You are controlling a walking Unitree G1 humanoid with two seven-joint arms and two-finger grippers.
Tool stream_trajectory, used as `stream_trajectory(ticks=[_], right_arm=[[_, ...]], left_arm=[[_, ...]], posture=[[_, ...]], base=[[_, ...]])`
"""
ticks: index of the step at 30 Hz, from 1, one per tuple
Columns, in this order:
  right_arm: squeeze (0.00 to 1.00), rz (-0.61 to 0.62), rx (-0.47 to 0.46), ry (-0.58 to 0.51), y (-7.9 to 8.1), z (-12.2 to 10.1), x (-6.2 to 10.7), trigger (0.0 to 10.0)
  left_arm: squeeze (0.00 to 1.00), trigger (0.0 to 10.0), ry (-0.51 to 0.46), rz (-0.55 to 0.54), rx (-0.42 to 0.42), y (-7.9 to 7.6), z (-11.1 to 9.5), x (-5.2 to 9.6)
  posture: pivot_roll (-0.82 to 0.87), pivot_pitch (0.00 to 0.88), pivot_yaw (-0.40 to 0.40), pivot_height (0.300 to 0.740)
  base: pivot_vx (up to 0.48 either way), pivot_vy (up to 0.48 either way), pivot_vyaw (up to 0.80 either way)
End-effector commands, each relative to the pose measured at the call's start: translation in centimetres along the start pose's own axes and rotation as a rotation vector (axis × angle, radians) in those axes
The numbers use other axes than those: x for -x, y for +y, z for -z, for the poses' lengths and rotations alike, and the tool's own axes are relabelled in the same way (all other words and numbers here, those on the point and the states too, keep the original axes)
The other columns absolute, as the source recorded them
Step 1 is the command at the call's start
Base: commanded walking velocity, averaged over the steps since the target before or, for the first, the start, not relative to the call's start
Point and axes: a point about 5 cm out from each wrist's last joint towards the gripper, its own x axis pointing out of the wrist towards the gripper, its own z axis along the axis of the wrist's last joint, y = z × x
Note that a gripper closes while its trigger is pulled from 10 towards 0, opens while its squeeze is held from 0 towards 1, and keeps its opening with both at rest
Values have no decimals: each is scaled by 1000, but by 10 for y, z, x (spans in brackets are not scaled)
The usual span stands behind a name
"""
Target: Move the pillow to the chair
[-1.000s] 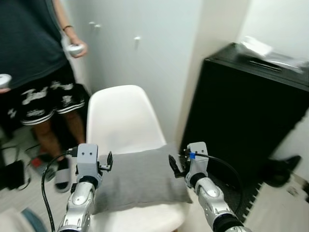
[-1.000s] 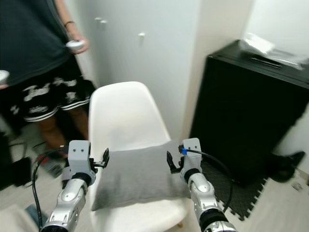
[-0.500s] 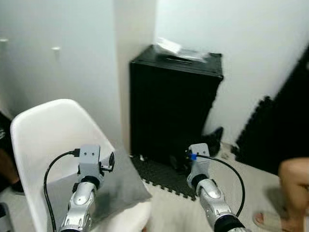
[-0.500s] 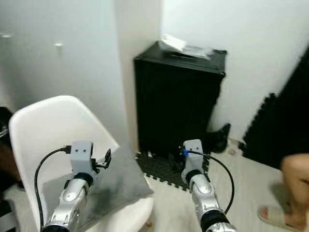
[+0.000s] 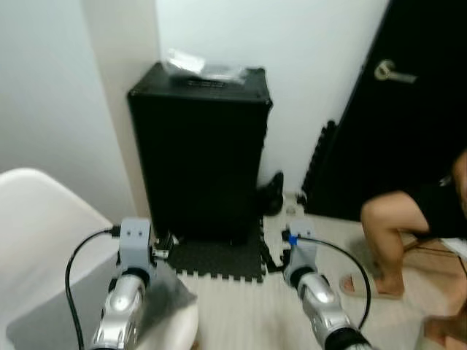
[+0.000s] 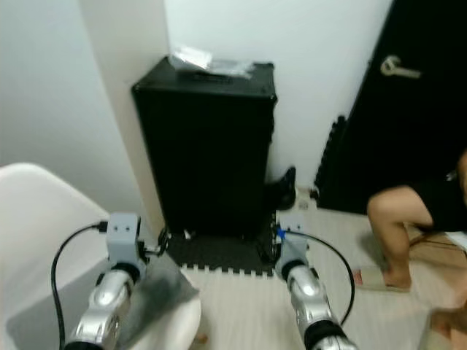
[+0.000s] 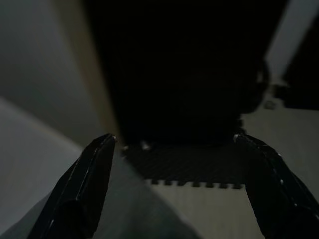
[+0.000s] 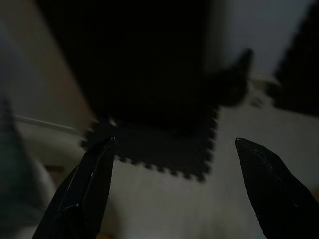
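Left eye view: grey pillow was seen lying on the white chair.
Left wrist view: left gripper was spread wide, empty. Right wrist view: right gripper was likewise parted, above the foam mat.

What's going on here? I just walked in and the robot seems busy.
The grey pillow lies on the white chair at the robot's left. Both grippers, left and right, are open and hold nothing, pointing toward the black cabinet and foam mat. A person's leg shows at the right.
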Motion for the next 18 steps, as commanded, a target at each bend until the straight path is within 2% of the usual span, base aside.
stream_trajectory(ticks=[1,14,18], right_arm=[[0,9,11,10,-2,1,0,10000],[0,33,26,20,-5,1,-1,10000],[0,33,26,20,-5,1,-1,10000]], left_arm=[[0,10000,20,9,-13,-2,3,1],[0,10000,106,-8,8,-4,13,1],[0,10000,106,-8,8,-4,13,1]], posture=[[-7,27,-15,740],[-7,35,-16,740],[-7,35,-16,740]], base=[[0,0,-800],[0,0,-800],[0,0,-800]])
